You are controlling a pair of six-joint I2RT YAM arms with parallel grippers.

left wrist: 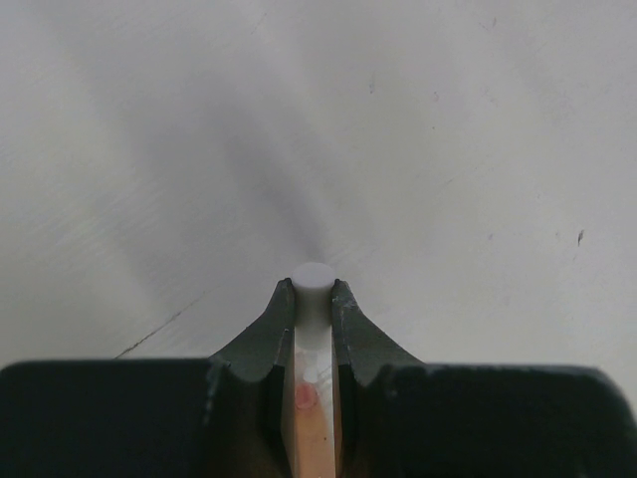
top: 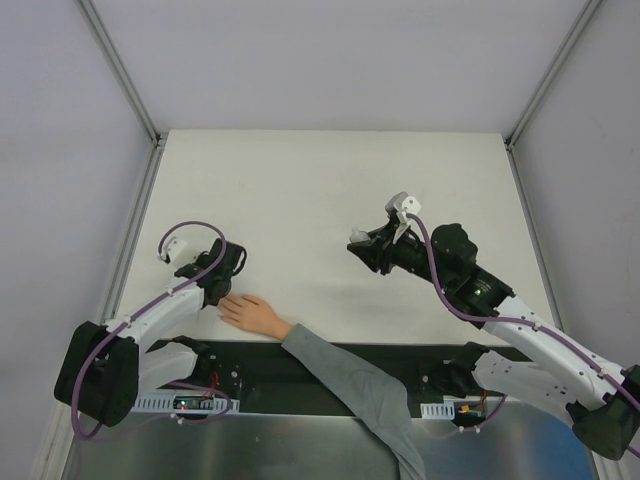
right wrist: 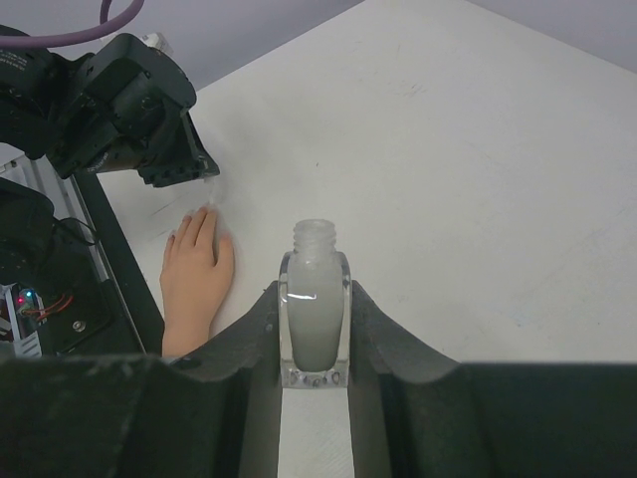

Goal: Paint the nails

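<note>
A pale hand [top: 255,313] with a grey sleeve [top: 350,385] lies palm down near the table's front edge. Its nails [right wrist: 189,217] are barely visible at the fingertips. My left gripper [top: 222,288] hovers right at those fingertips, shut on a white brush cap [left wrist: 315,274]. Under the cap, between the jaws, a finger with a pinkish spot [left wrist: 306,396] shows. My right gripper [top: 360,243] is at mid-table, shut on a small open bottle [right wrist: 316,319] of whitish polish, held upright with no cap on it. In the right wrist view, the left gripper [right wrist: 202,163] is just beyond the hand [right wrist: 194,279].
The white table [top: 330,190] is walled by pale panels with metal rails [top: 120,70]. A black base strip [top: 290,365] with the arm mounts and electronics runs along the near edge, and the sleeve crosses over it.
</note>
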